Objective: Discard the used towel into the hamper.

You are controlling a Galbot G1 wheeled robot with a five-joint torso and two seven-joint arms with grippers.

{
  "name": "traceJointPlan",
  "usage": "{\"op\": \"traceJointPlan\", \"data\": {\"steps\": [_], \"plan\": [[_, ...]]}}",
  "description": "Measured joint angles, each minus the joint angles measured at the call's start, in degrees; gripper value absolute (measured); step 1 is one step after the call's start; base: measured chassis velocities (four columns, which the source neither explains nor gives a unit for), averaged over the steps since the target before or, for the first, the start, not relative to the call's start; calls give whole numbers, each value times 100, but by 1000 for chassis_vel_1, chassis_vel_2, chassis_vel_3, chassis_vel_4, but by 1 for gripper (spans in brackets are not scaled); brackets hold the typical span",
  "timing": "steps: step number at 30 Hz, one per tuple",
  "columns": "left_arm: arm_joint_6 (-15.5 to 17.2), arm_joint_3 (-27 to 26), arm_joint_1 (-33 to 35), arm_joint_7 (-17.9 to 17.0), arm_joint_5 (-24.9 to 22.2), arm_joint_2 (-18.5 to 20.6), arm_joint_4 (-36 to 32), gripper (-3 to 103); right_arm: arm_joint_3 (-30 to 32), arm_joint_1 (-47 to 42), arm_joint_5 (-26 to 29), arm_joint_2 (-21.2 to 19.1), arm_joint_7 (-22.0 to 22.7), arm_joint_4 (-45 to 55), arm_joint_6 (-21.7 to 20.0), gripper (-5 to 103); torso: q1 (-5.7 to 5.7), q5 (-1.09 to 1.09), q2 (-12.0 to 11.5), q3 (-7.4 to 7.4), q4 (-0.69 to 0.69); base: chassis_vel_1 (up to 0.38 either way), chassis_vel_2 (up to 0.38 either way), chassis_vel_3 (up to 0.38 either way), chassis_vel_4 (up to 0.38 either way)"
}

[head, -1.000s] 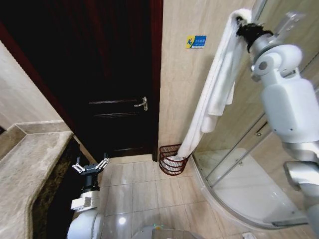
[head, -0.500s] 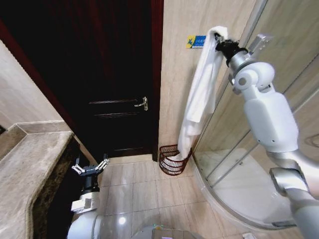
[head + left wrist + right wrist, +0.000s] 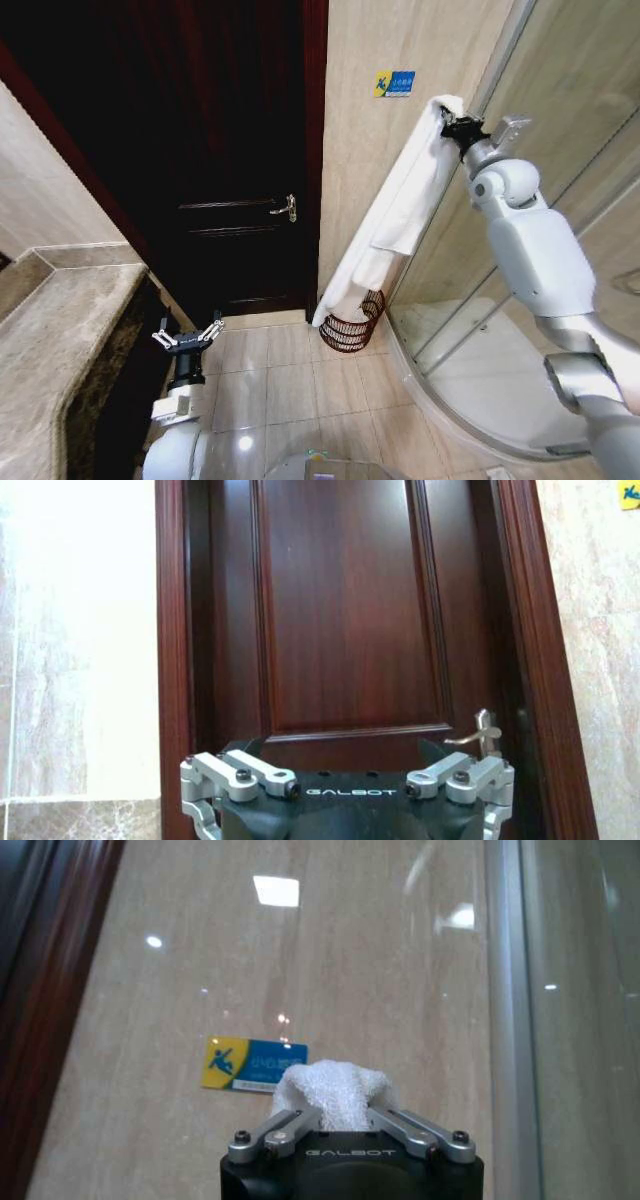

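A long white towel (image 3: pixel 395 215) hangs from my right gripper (image 3: pixel 450 120), which is raised high against the beige wall and shut on the towel's top end. In the right wrist view, the gripper (image 3: pixel 335 1114) pinches a bunch of the towel (image 3: pixel 330 1080). The towel slants down and to the left. Its lower end hangs by the left rim of the hamper (image 3: pixel 355 328), a dark reddish wire basket on the floor in the corner, and hides part of it. Low on the left, my left gripper (image 3: pixel 187 340) is open and empty, pointing at the door (image 3: pixel 350 630).
The dark wooden door (image 3: pixel 230 150) with a metal handle (image 3: pixel 288 207) stands shut left of the hamper. A curved glass shower enclosure (image 3: pixel 500 330) is on the right and a marble counter (image 3: pixel 50 340) on the left. Tiled floor (image 3: pixel 270 380) lies between.
My right arm has come down and to the left with the towel. The towel's lower end has swung from inside the hamper toward its left rim. The left arm has hardly moved.
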Motion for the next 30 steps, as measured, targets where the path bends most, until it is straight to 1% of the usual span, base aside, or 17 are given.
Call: {"op": "traceJointPlan", "data": {"steps": [4,8,11,16,18,19,21,27,30], "plan": [[-31,-8,-2,1,0,-9,27,100,-33,-90,26,53,32,150,0,4,0,0,0,0,0,0,0,0,0],[-94,-26,0,1,-4,-31,65,100,-164,-363,55,208,157,457,3,4,0,-1,0,0,2,0,0,0,0],[-148,-60,11,1,-33,-38,83,100,-234,-612,-55,368,196,556,59,4,0,2,0,0,1,0,0,0,0],[-218,-93,21,-1,-57,-39,145,100,-235,-747,-167,492,201,514,143,4,-1,0,0,0,1,0,0,0,0],[-282,-121,29,-1,-99,-39,177,100,-219,-834,-347,551,135,345,294,4,0,1,0,0,2,0,0,0,0],[-282,-121,29,-1,-99,-39,177,100,-219,-834,-347,551,135,345,294,4,0,1,0,0,2,0,0,0,0],[-300,-142,45,16,-213,-15,151,100,-169,-928,-582,569,29,140,473,4,0,1,0,0,1,0,0,0,0],[-338,-165,55,33,-247,0,161,100,-73,-1110,-640,612,5,127,506,4,-1,1,0,0,0,0,0,0,0],[-406,-143,58,38,-239,-28,218,100,-43,-1239,-692,702,19,118,516,4,-1,1,0,0,1,0,0,0,0]]}}
